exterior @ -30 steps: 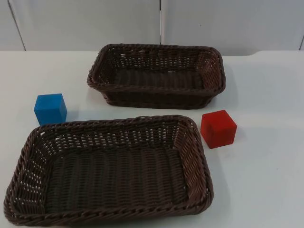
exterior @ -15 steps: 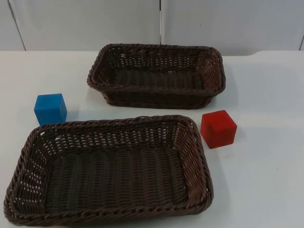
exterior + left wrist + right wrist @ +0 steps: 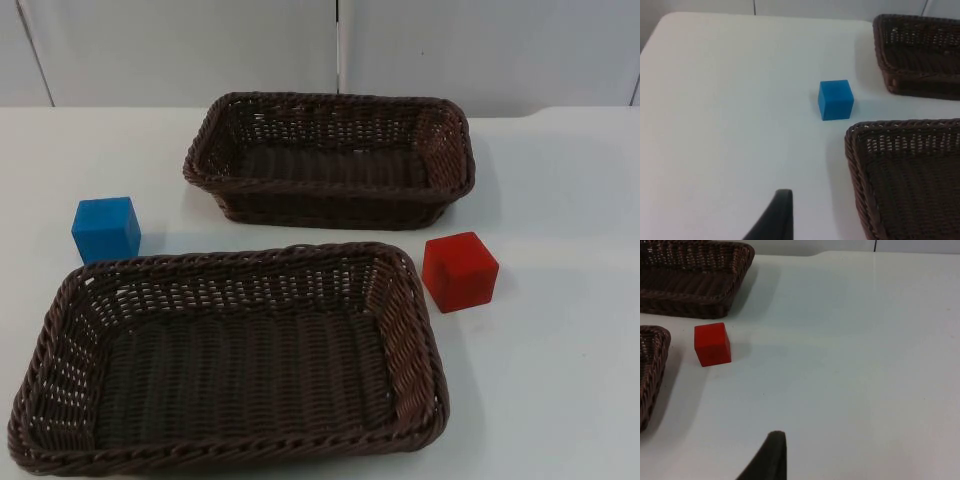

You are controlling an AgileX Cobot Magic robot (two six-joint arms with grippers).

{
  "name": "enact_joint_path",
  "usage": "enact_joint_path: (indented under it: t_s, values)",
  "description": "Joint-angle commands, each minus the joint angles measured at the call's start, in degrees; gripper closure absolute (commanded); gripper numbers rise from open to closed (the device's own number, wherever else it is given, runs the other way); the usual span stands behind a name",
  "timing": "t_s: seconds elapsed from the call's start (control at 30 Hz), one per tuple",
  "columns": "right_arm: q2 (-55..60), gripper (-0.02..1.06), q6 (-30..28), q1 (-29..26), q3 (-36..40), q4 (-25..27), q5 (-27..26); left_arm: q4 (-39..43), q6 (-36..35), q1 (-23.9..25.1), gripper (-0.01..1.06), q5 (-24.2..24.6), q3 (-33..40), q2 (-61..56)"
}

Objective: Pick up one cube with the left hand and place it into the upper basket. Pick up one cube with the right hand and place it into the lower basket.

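Two brown wicker baskets are set on the white table (image 3: 560,400): the upper basket (image 3: 330,108) near the grey wall (image 3: 180,50), the lower basket (image 3: 60,400) nearer the camera, apart from each other with a strip of table between. The blue cube (image 3: 105,229) is seen just beside the lower basket's far left corner, on the table, upright. The red cube (image 3: 459,271) is seen on the table just off the lower basket's far right corner, and below the upper basket's right end. Both baskets hold nothing. From the left wrist, the blue cube (image 3: 835,99) is seen well ahead of the left gripper (image 3: 775,220), between the two basket corners; one black fingertip is visible above bare table. From the right wrist, the red cube (image 3: 712,343) is seen well ahead of the right gripper (image 3: 767,460), near the upper basket's corner. Jaw state cannot be told for either gripper. Nothing is held by either.
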Motion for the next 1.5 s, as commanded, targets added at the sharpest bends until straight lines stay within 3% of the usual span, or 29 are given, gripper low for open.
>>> enact_joint_path:
  t_s: [0.0,0.3,1.07,1.13,1.47]
  values:
    - [-0.1,0.0,-0.5,-0.3,0.1,-0.4,-0.4,-1.3,-0.5,0.1,0.0,-1.5,-0.3,1.9]
    - [-0.1,0.0,-0.5,-0.3,0.1,-0.4,-0.4,-5.3,3.5,0.1,0.0,-8.4,-1.5,11.8]
    - [-0.1,0.0,-0.5,-0.3,0.1,-0.4,-0.4,-10.6,7.9,0.1,0.0,-8.2,-18.0,35.0]
    - [-0.1,0.0,-0.5,-0.3,0.1,-0.4,-0.4,-10.9,11.5,0.1,0.0,-8.2,-19.9,38.3]
    - [-0.1,0.0,-0.5,-0.3,0.1,-0.4,-0.4,-13.3,13.4,0.1,0.0,-8.6,-24.9,48.3]
